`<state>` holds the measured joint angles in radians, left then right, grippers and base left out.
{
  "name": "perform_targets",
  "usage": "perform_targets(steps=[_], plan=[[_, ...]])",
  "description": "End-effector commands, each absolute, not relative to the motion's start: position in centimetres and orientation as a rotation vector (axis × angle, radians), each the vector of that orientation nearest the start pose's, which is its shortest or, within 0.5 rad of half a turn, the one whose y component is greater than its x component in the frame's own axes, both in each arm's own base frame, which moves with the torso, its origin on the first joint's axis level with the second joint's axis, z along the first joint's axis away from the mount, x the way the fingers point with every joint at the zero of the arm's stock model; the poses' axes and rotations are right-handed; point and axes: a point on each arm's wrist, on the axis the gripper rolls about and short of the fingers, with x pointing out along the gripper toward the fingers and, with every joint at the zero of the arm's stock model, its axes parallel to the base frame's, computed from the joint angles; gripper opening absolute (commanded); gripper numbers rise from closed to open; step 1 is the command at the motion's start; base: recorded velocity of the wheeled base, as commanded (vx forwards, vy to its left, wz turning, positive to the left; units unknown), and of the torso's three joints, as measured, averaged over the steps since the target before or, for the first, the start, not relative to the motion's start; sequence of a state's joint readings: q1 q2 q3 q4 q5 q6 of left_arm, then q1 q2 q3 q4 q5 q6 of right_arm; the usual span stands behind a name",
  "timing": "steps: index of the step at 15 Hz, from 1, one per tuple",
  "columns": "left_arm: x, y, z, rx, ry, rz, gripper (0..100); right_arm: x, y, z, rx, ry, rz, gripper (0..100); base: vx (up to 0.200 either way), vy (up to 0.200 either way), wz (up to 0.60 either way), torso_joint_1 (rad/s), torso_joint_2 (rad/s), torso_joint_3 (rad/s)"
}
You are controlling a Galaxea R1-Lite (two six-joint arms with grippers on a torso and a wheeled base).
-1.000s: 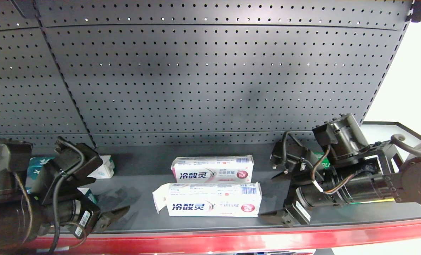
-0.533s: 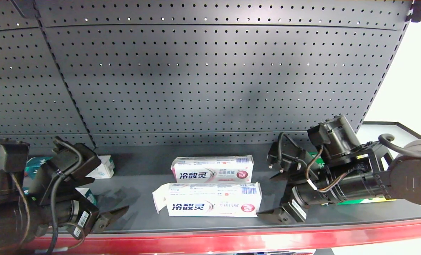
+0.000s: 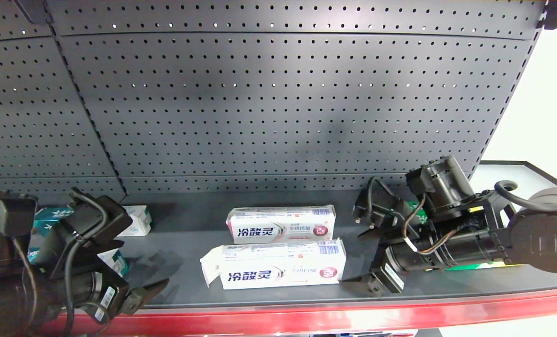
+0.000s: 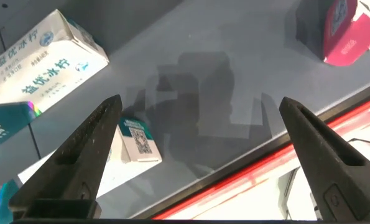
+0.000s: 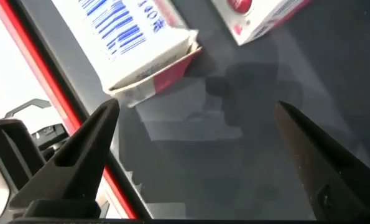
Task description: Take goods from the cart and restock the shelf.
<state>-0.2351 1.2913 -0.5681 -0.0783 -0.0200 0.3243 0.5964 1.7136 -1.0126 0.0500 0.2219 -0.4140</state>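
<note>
Fingers (image 3: 362, 285) of the right gripper (image 3: 355, 258) stand spread and empty just right of the front toothpaste box (image 3: 278, 271), having crept leftward toward it. Those of the left gripper (image 3: 142, 264), likewise released, have shifted slightly at the red lip of the shelf (image 3: 185, 285). The front box, white with a pink end and a loose left flap, has slid a touch left. Behind it lies the rear toothpaste box (image 3: 281, 223), before the pegboard (image 3: 278, 117).

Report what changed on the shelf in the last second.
The right pincer, open, edged left toward the front toothpaste box, which slid slightly left. The left pincer, open too, shifted a little. The rear toothpaste box stayed put; nothing was gripped.
</note>
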Motion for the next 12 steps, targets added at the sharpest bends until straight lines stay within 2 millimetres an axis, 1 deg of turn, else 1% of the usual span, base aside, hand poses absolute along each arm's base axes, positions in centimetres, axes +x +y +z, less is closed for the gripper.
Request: perform_targets(steps=[1, 2, 3, 4, 5, 6, 7, 8, 9, 10, 12], plan=[[16.9, -4.1, 16.9, 0.379, 0.586, -0.346, 100, 23.3, 16.4, 17.8, -0.513, 0.572, 0.928, 100, 0.0, 0.0, 0.0, 0.0, 0.0, 0.0], [16.7, -4.0, 17.1, 0.379, 0.574, -0.343, 100, 22.8, 16.1, 18.1, -0.51, 0.565, 0.925, 100, 0.0, 0.0, 0.0, 0.0, 0.0, 0.0], [16.2, -3.9, 17.5, 0.375, 0.548, -0.341, 100, 21.9, 15.1, 18.8, -0.504, 0.539, 0.913, 100, 0.0, 0.0, 0.0, 0.0, 0.0, 0.0], [15.5, -3.7, 18.2, 0.37, 0.505, -0.335, 100, 20.9, 13.8, 20.0, -0.49, 0.496, 0.888, 100, 0.0, 0.0, 0.0, 0.0, 0.0, 0.0], [14.5, -3.4, 18.6, 0.364, 0.471, -0.323, 100, 19.7, 12.6, 20.9, -0.481, 0.461, 0.867, 100, 0.0, 0.0, 0.0, 0.0, 0.0, 0.0], [13.4, -2.9, 18.9, 0.356, 0.435, -0.298, 100, 18.2, 10.9, 21.5, -0.468, 0.43, 0.829, 100, 0.0, 0.0, 0.0, 0.0, 0.0, 0.0], [12.9, -2.6, 19.1, 0.352, 0.418, -0.287, 100, 17.5, 10.2, 21.7, -0.463, 0.419, 0.814, 100, 0.0, 0.0, 0.0, 0.0, 0.0, 0.0], [11.2, -1.6, 19.2, 0.336, 0.373, -0.221, 100, 15.1, 7.7, 21.4, -0.445, 0.401, 0.753, 100, 0.0, 0.0, 0.0, 0.0, 0.0, 0.0], [10.4, -1.1, 19.2, 0.328, 0.358, -0.184, 100, 14.2, 6.8, 21.2, -0.437, 0.392, 0.725, 100, 0.0, 0.0, 0.0, 0.0, 0.0, 0.0], [8.2, -0.1, 18.3, 0.289, 0.334, -0.085, 100, 12.3, 5.0, 20.8, -0.389, 0.376, 0.646, 100, 0.0, 0.0, 0.0, 0.0, 0.0, 0.0], [5.1, 0.1, 16.0, 0.229, 0.296, -0.022, 100, 9.8, 3.3, 20.6, -0.305, 0.289, 0.54, 100, 0.0, 0.0, 0.0, 0.0, 0.0, 0.0]])
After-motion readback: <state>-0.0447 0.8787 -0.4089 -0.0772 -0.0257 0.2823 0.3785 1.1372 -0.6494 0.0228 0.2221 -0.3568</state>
